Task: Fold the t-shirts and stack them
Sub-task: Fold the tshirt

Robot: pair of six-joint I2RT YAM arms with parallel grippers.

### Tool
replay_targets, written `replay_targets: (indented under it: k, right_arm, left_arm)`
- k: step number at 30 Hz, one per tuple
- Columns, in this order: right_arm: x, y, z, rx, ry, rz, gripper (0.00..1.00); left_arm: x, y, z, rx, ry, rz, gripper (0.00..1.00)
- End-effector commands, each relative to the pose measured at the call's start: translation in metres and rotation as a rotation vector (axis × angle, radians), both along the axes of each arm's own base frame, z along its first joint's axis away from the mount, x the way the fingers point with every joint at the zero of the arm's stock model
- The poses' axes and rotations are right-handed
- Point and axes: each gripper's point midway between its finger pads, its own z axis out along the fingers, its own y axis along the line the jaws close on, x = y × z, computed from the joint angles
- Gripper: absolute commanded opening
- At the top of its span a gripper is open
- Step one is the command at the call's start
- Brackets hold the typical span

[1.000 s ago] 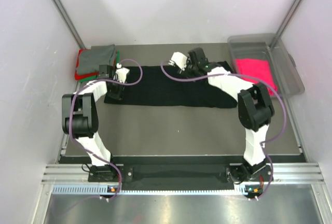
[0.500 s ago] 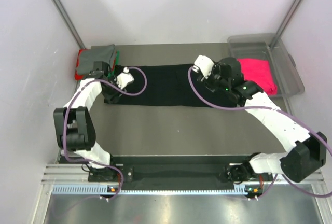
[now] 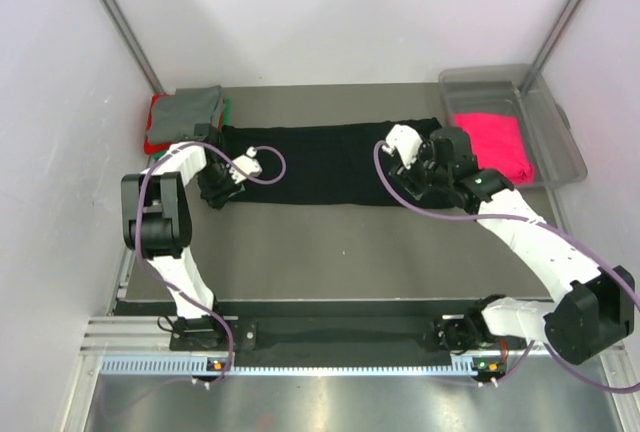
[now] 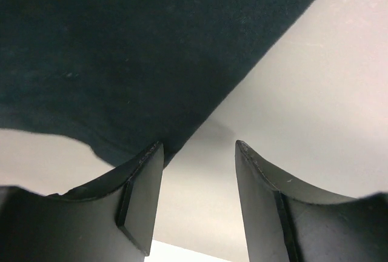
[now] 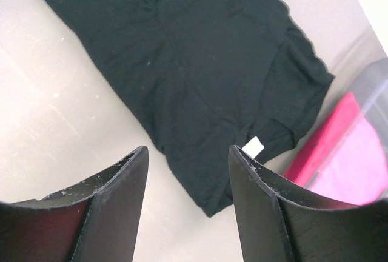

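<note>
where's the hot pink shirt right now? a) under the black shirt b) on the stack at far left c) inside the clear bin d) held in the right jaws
c: the hot-pink shirt lies inside the clear bin at the table's far right, apart from the black shirt.

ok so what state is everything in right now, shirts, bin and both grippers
black cloth t-shirt: folded into a long strip, flat on the table
stack of grey, red and green t-shirts: folded, piled in the far left corner
hot-pink t-shirt: lying in the bin
clear plastic bin: upright, holding that shirt
left gripper: open, empty
right gripper: open, empty
</note>
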Motion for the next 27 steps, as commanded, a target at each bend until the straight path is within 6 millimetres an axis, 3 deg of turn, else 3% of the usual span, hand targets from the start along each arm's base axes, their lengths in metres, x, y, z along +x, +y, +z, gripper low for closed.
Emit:
replay_targets:
  k: [1, 5, 9, 10, 13, 15, 16, 17, 18, 23, 24, 26, 27]
  right_arm:
    - [0.000, 0.007, 0.008, 0.059, -0.020, 0.015, 0.56]
    - [-0.002, 0.003, 0.005, 0.061, -0.021, 0.010, 0.56]
    - [-0.001, -0.001, 0.002, 0.055, -0.023, -0.004, 0.56]
    - [0.001, -0.005, 0.002, 0.049, -0.029, -0.021, 0.56]
    - [0.007, -0.013, 0.005, 0.050, -0.045, -0.060, 0.56]
    - [0.012, -0.019, 0.013, 0.048, -0.064, -0.087, 0.56]
    - [0.013, -0.021, 0.011, 0.039, -0.060, -0.098, 0.56]
    - [0.015, -0.022, 0.013, 0.035, -0.060, -0.108, 0.56]
    - [0.017, -0.023, 0.013, 0.028, -0.059, -0.117, 0.56]
    - [0.051, -0.048, -0.004, -0.057, -0.040, -0.233, 0.55]
    - [0.060, -0.054, -0.020, -0.066, 0.006, -0.256, 0.55]
    - [0.076, -0.058, -0.020, -0.058, 0.027, -0.287, 0.55]
    - [0.082, -0.063, -0.042, -0.082, 0.093, -0.306, 0.55]
  left_arm:
    - [0.007, 0.001, -0.006, 0.007, 0.002, 0.000, 0.56]
    - [0.005, 0.000, -0.018, -0.005, 0.032, 0.015, 0.47]
    - [-0.005, -0.004, -0.022, -0.014, 0.070, 0.022, 0.06]
    - [-0.006, -0.003, -0.021, -0.005, 0.070, 0.040, 0.00]
    - [-0.017, -0.005, -0.012, 0.013, 0.060, 0.046, 0.00]
    - [-0.040, -0.010, 0.008, 0.029, 0.050, 0.026, 0.00]
    - [-0.040, -0.010, 0.008, 0.029, 0.050, 0.023, 0.00]
    - [-0.057, -0.007, 0.021, 0.041, 0.054, 0.025, 0.00]
    - [-0.065, -0.016, 0.027, 0.044, 0.055, -0.008, 0.00]
    - [-0.129, -0.020, 0.058, 0.081, 0.052, -0.070, 0.00]
    - [-0.142, -0.020, 0.059, 0.082, 0.068, -0.079, 0.00]
    - [-0.164, -0.010, 0.063, 0.140, 0.053, -0.081, 0.00]
    - [-0.174, -0.006, 0.064, 0.155, 0.060, -0.087, 0.00]
